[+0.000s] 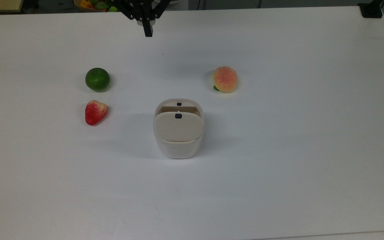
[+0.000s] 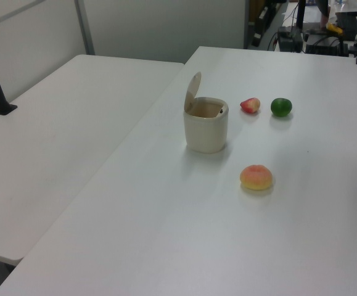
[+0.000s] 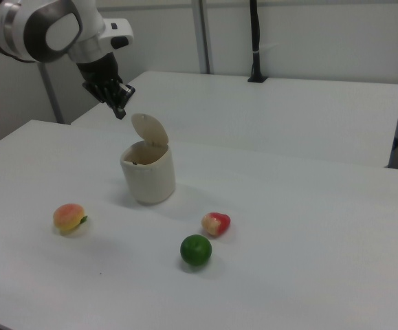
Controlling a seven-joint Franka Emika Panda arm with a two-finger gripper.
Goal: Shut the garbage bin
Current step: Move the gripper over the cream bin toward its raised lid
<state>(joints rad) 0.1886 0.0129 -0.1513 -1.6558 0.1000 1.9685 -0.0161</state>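
Note:
The garbage bin (image 1: 178, 148) is a cream-white rounded-square tub standing mid-table, its beige lid (image 1: 178, 128) tipped up open with a small black tab near its edge. The left view shows the bin (image 2: 206, 129) with the lid (image 2: 193, 92) standing nearly upright. From the right view, the bin (image 3: 148, 175) has its lid (image 3: 149, 129) raised behind the opening. My gripper (image 1: 148, 32) hangs near the top view's upper edge, far from the bin, fingers together and empty. The right view puts the gripper (image 3: 119, 111) up and to the left of the lid, apart from it.
On the white table (image 1: 278, 166) lie a green lime (image 1: 97, 79), a red strawberry (image 1: 95, 112) and a peach (image 1: 225, 79) around the bin. A box of toy produce (image 1: 102, 4) sits past the far edge. A black clamp (image 1: 371, 10) grips the top view's upper right corner.

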